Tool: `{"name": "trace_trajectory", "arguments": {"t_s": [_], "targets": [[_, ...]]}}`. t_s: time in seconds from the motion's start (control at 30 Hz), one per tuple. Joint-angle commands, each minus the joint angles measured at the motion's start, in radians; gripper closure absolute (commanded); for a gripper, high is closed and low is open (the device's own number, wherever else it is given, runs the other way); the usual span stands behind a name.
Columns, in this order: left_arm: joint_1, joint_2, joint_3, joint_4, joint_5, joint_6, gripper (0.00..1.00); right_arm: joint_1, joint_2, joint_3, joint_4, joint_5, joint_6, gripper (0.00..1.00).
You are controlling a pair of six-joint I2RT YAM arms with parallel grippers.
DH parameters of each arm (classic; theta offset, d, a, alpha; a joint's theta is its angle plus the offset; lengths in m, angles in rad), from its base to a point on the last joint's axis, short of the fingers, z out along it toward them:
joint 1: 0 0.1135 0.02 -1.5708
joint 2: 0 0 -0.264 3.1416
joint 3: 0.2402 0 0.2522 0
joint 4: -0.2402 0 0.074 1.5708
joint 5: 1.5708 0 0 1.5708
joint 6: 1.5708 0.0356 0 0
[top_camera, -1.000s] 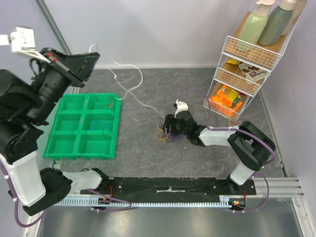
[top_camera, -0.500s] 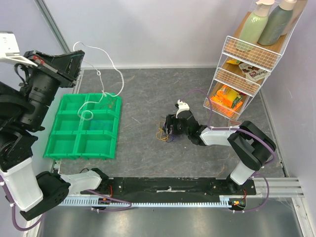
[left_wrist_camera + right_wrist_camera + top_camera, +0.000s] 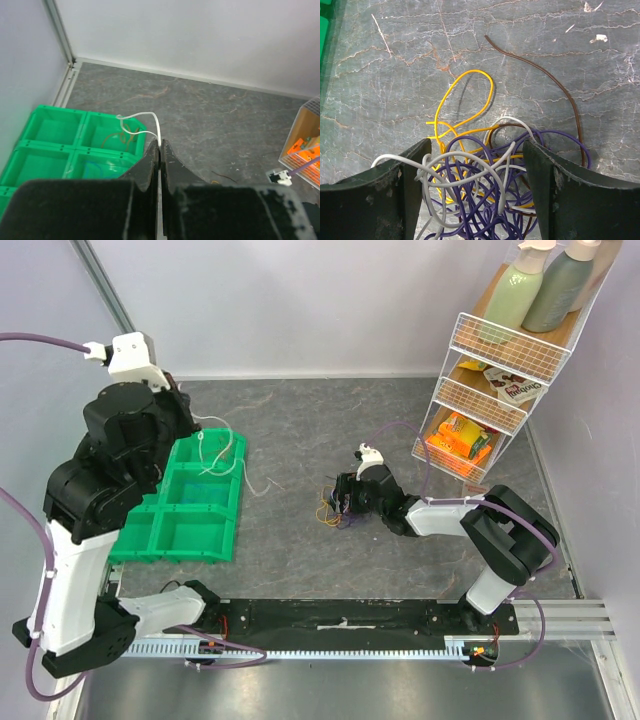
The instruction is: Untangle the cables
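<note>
right gripper (image 3: 476, 145) is spread wide, its fingers (image 3: 395, 195) sitting either side of the cables (image 3: 480, 175) at the bottom of the frame, with nothing clamped. the tangle lies on the grey marbled table (image 3: 380, 75) and fills the gap between the fingers. purple wire (image 3: 560, 135) makes up most of the knot in many crossed loops. white wire (image 3: 400, 157) weaves over the top of it and runs out past the left finger. yellow wire (image 3: 470, 71) throws one tall loop out of the tangle's upper left. brown wire (image 3: 555, 82) arcs away from its right side, up and leftward, free end on bare table. green bin (image 3: 324, 20) edge shows far upper left of the tangle, well apart.
</note>
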Motion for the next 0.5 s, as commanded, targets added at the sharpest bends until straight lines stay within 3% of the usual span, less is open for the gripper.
{"name": "trace_trajectory", "arguments": {"t_s": [0.0, 0.47], "targets": [[0.002, -0.068, -0.010, -0.015, -0.125, 0.033, 0.98, 0.001, -0.018, -0.008, 0.035, -0.013, 0.000, 0.19], [0.002, -0.136, -0.084, -0.054, -0.143, 0.016, 0.98, 0.004, -0.004, -0.005, 0.041, -0.022, -0.003, 0.19]]}}
